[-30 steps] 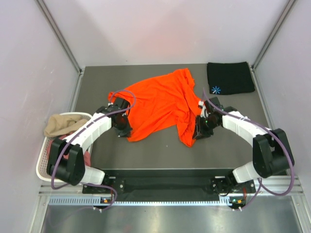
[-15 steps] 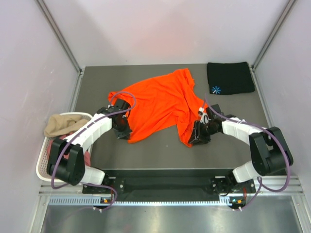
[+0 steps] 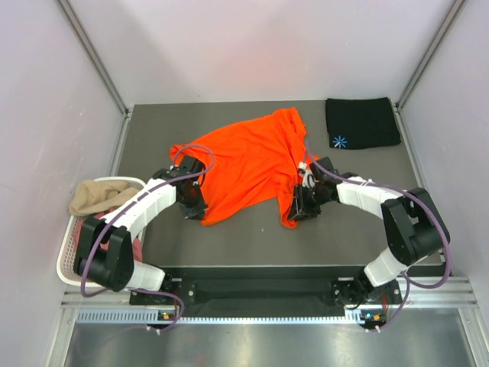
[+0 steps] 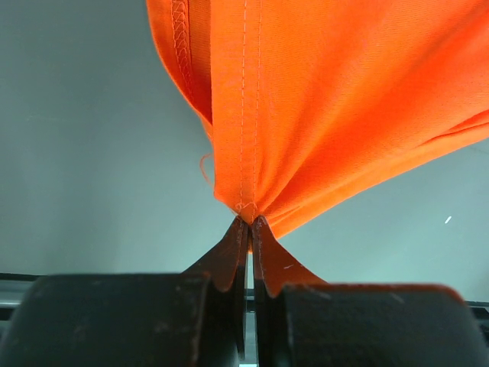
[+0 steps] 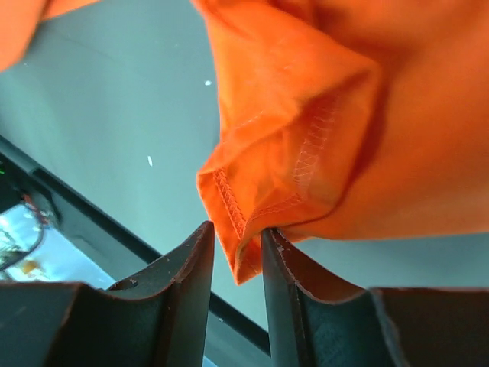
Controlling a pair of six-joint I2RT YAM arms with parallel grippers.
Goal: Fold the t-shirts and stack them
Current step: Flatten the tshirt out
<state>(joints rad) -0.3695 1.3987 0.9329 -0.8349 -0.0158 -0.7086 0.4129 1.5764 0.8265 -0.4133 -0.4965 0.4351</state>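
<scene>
The orange t-shirt (image 3: 252, 160) lies crumpled across the middle of the grey table. My left gripper (image 3: 197, 206) is at its near left corner, and in the left wrist view that gripper (image 4: 250, 222) is shut on a pinched hem of the orange t-shirt (image 4: 328, 115). My right gripper (image 3: 296, 212) is at the shirt's near right end. In the right wrist view this gripper (image 5: 237, 238) stands partly open. A stitched corner of the orange t-shirt (image 5: 306, 138) hangs between the fingers and touches only the right one. A folded black t-shirt (image 3: 361, 122) with a blue starburst lies at the far right.
A white slotted basket (image 3: 69, 256) stands off the table's left edge with a tan shirt (image 3: 95, 195) draped over it and pink cloth (image 3: 136, 248) inside. Grey walls close in the table on three sides. A black rail runs along the near edge.
My right gripper has slid left and slightly away from me along the shirt's near right end, and the hanging flap there has bunched shorter. The left arm has held still.
</scene>
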